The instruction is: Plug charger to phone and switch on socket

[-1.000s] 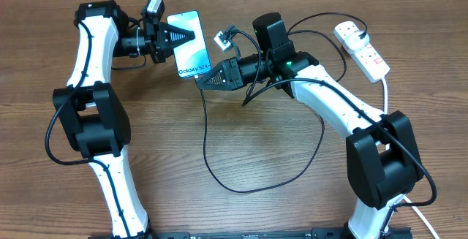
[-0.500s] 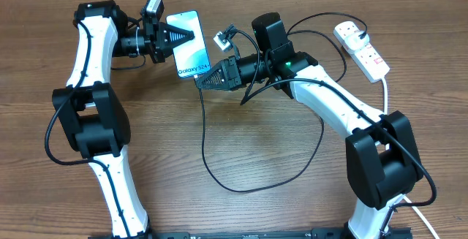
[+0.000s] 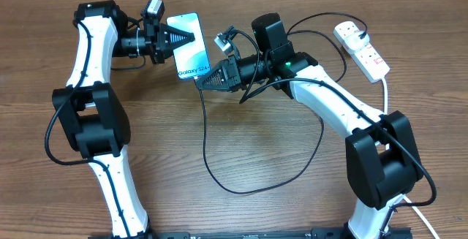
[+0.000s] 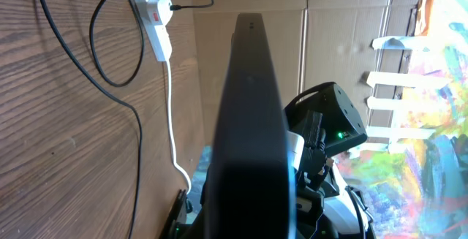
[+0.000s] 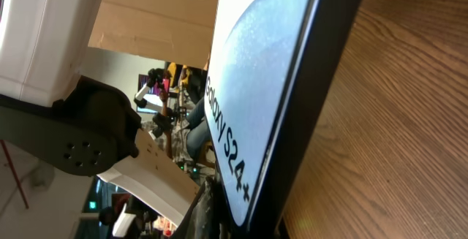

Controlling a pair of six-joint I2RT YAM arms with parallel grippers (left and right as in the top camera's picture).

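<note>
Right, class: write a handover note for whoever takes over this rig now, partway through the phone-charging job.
The left gripper is shut on the phone, held above the table.
The right gripper is shut on the charger at its connector end, against the phone's lower end.
The power strip lies at the table's far right, untouched.
Done: phone and charger gripped and brought together.
Left: confirm the connector is seated (cannot tell here), then switch on the power strip.

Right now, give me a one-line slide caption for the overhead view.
Left gripper holds the phone while right gripper holds the charger at its lower edge; socket lies far right.
</note>
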